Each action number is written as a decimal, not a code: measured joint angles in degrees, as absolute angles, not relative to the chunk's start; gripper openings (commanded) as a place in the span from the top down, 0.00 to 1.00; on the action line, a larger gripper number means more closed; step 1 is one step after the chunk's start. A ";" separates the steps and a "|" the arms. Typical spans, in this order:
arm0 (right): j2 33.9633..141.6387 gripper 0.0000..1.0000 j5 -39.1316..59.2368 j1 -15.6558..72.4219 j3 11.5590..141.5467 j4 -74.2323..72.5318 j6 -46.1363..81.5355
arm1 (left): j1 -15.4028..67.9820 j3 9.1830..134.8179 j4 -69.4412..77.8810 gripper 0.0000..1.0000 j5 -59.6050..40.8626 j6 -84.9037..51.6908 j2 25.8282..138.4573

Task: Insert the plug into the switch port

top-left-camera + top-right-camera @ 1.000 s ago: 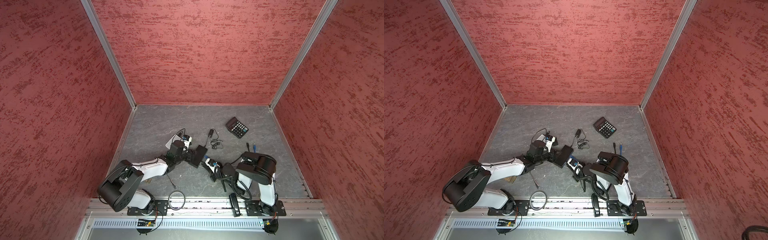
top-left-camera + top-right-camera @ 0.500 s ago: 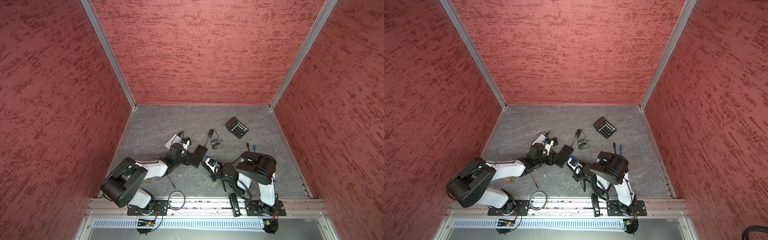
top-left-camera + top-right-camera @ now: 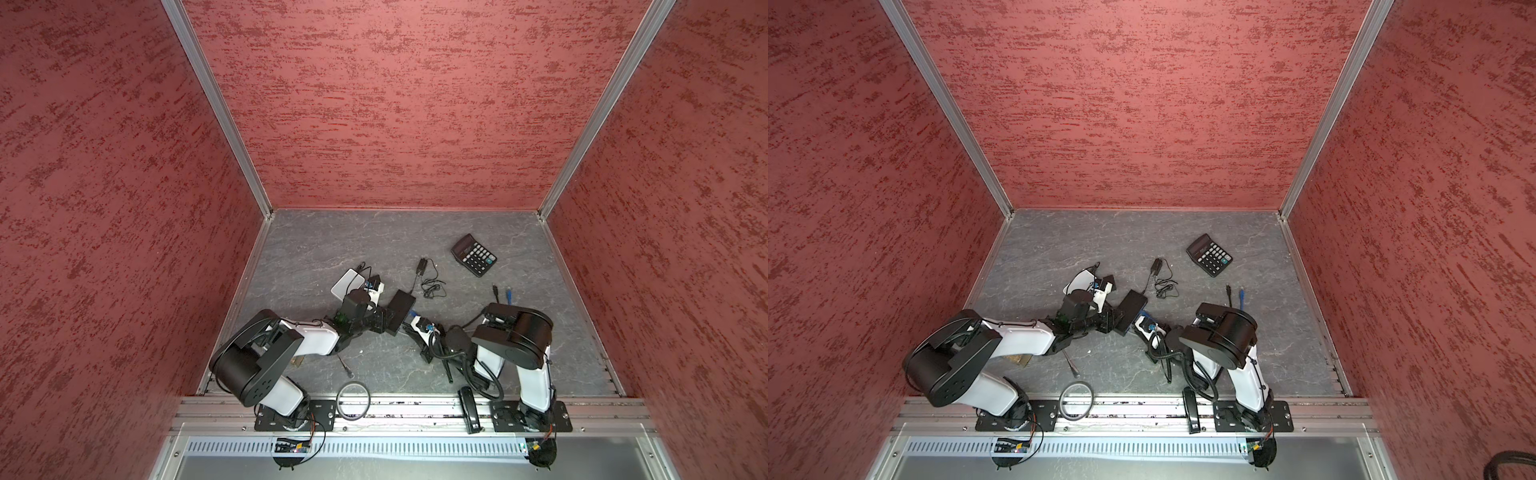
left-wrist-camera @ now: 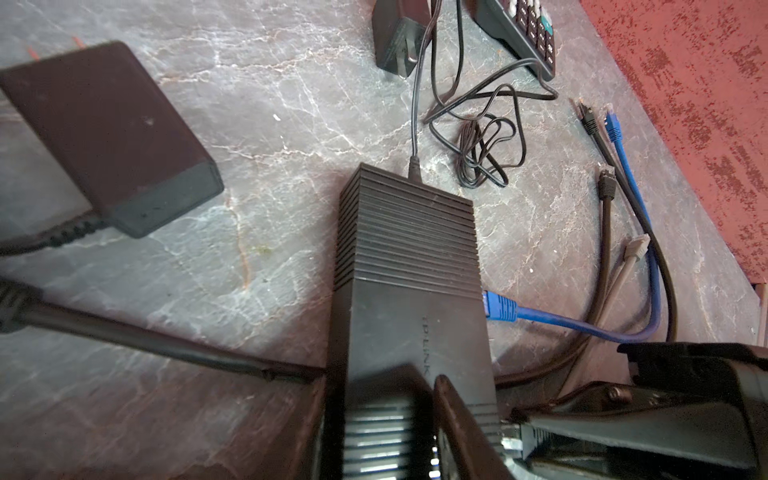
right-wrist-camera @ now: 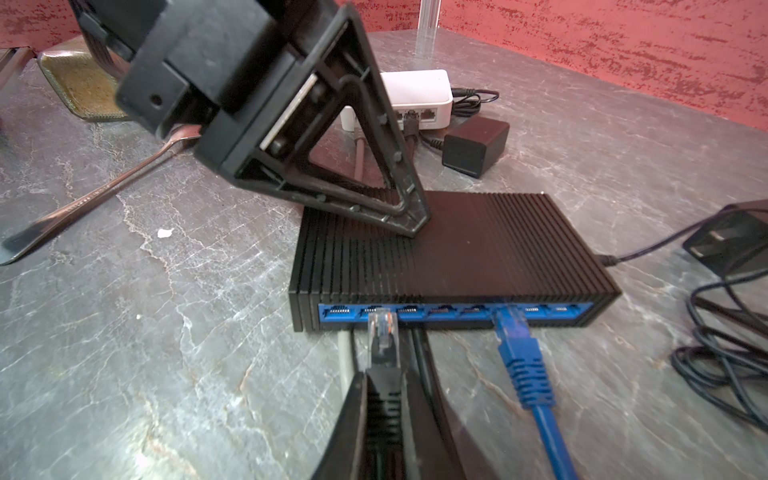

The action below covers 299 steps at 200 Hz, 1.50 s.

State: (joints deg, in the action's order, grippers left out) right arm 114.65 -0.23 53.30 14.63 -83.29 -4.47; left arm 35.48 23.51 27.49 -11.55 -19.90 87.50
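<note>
My right claw pinches the black plug, its tip at the switch port, seemingly not yet pushed home.

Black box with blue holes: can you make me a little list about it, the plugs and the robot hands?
switch: black, ribbed, lying flat
port row: blue, along the switch's front, several ports free
blue plug: sits in one port
black plug: clear tip at the mouth of another port, not clearly pushed in
right gripper: shut on black plug
left gripper: a fingertip rests on top of the switch
</note>
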 measured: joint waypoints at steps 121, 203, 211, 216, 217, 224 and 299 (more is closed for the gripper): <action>112.12 1.00 3.27 52.66 15.05 -79.68 -3.86 | 38.81 23.59 31.46 0.59 -6.70 -22.61 89.80; 110.72 1.00 0.78 52.95 15.40 -76.75 -2.55 | 39.88 24.23 30.89 0.61 -4.10 -24.86 90.06; 110.96 1.00 0.54 53.01 15.42 -76.99 -2.50 | 39.88 24.23 30.89 0.61 -4.10 -24.88 90.06; 111.13 1.00 0.40 53.04 15.49 -77.17 -2.48 | 39.90 24.23 30.89 0.61 -4.05 -24.88 90.06; 111.18 1.00 0.38 53.04 15.51 -77.23 -2.48 | 39.90 24.23 30.89 0.61 -4.03 -24.88 90.06; 111.44 1.00 0.34 53.04 15.75 -77.32 -2.50 | 39.92 24.25 30.92 0.61 -3.88 -24.86 90.06; 111.53 1.00 0.84 52.86 19.35 -72.95 -4.99 | 39.83 24.12 33.63 0.61 -1.89 -21.71 91.13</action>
State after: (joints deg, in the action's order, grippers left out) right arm 111.53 0.84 52.86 19.35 -72.95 -4.99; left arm 39.83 24.12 33.63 -1.89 -21.71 91.13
